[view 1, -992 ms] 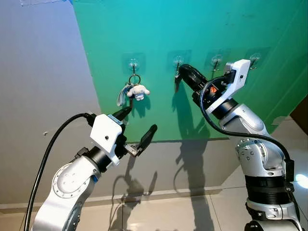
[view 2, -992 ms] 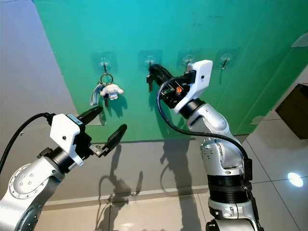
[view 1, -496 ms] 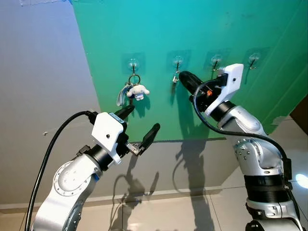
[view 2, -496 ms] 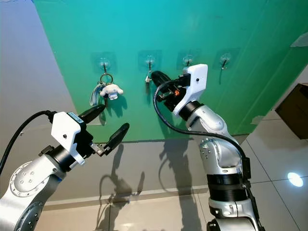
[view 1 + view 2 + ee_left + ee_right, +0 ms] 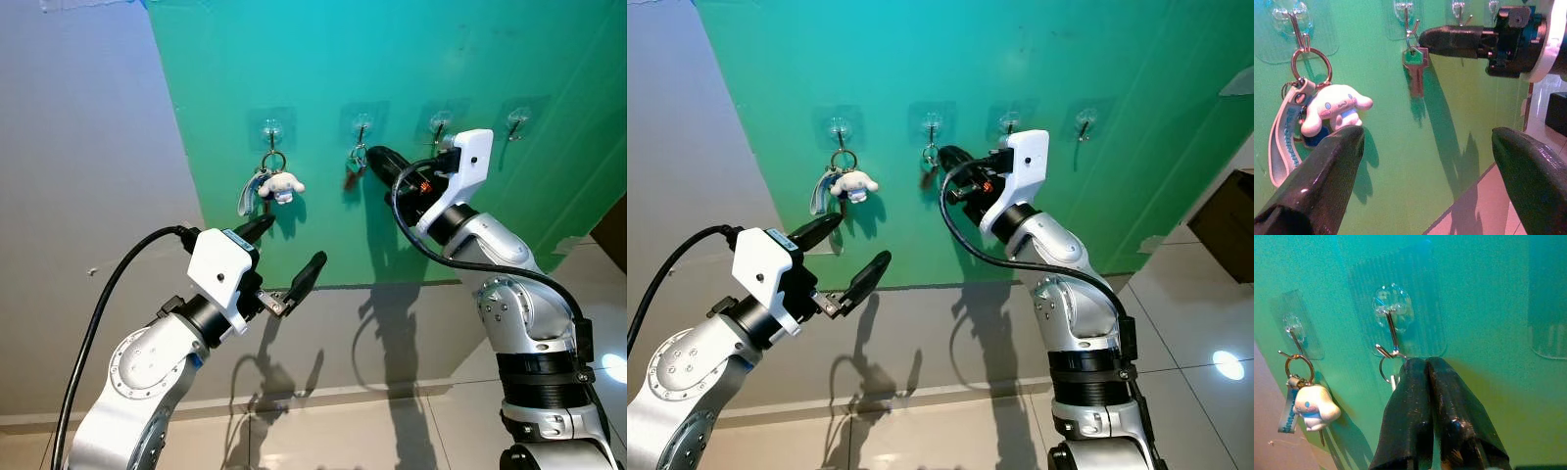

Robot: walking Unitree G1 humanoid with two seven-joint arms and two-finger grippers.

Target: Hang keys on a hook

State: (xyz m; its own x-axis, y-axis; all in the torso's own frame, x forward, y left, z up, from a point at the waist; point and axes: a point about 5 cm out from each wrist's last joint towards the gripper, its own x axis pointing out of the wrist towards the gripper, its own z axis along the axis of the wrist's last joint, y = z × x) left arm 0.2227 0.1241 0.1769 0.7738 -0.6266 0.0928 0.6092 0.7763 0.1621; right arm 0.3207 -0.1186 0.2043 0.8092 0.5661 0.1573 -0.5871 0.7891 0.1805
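On the green wall (image 5: 411, 59), the small silver key (image 5: 1416, 73) hung from the second clear hook (image 5: 1392, 318); right claw (image 5: 1426, 363) was shut beside its ring; left claw (image 5: 284, 259) gaped idle

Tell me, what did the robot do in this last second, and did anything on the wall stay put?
The right gripper lowered the key onto the second hook; its ring now sits on that hook, with the fingers shut beside it. The left gripper stayed open below the plush keychain, which remained on the first hook.
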